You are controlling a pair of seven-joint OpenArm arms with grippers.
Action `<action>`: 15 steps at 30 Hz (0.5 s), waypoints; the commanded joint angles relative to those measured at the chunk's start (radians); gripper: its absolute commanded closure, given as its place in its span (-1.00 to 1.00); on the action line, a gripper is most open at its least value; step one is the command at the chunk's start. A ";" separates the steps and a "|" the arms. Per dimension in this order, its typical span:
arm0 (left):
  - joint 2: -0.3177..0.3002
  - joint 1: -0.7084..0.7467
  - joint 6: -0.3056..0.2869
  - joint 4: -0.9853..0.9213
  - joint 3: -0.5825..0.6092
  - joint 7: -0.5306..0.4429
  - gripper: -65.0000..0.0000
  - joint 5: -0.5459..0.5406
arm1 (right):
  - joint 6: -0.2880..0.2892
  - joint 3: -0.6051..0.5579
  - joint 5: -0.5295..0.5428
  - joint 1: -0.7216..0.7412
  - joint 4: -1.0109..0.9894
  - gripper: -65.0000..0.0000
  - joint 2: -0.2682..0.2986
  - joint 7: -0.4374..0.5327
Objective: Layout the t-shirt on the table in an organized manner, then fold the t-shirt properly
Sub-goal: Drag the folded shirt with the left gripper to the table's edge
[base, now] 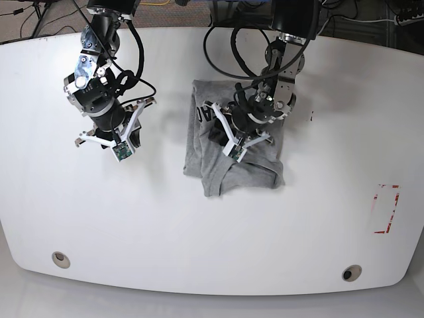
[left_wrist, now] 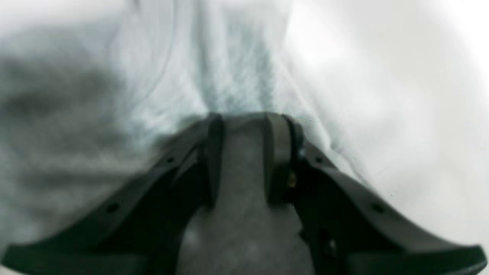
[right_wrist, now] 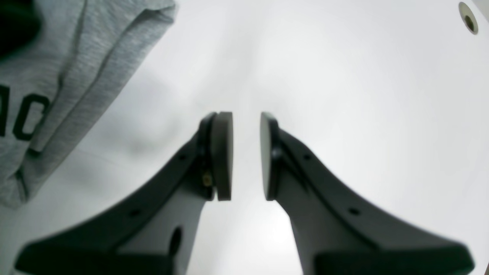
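Observation:
The heather-grey t-shirt [base: 232, 169] lies bunched in a rough rectangle at the middle of the white table [base: 199, 245], with black lettering along its left edge. My left gripper [base: 233, 134] sits on top of the shirt. In the left wrist view this gripper [left_wrist: 242, 118] is shut, with a fold of the grey t-shirt [left_wrist: 242, 179] pinched between its pads. My right gripper [base: 106, 130] hovers over bare table, well left of the shirt. In the right wrist view it [right_wrist: 246, 118] stands narrowly open with nothing between its pads, and the t-shirt [right_wrist: 68, 68] is at the upper left.
Two round metal grommets [base: 61, 259] [base: 351, 273] sit near the table's front edge; one grommet [right_wrist: 469, 17] shows at the top right of the right wrist view. A red-and-white mark [base: 386, 209] lies at the right. Black cables run along the back edge.

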 commanded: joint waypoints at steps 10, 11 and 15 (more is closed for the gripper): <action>-0.183 0.082 -0.163 -0.044 -0.138 0.132 0.47 -0.119 | -0.002 0.003 0.003 0.012 0.018 0.64 0.002 0.021; -0.215 0.092 -0.171 -0.005 -0.158 0.151 0.47 -0.125 | -0.002 0.003 0.003 0.012 0.018 0.64 0.002 0.021; -0.312 0.151 -0.199 0.085 -0.217 0.208 0.47 -0.139 | -0.002 0.003 0.003 0.011 0.018 0.64 0.002 0.022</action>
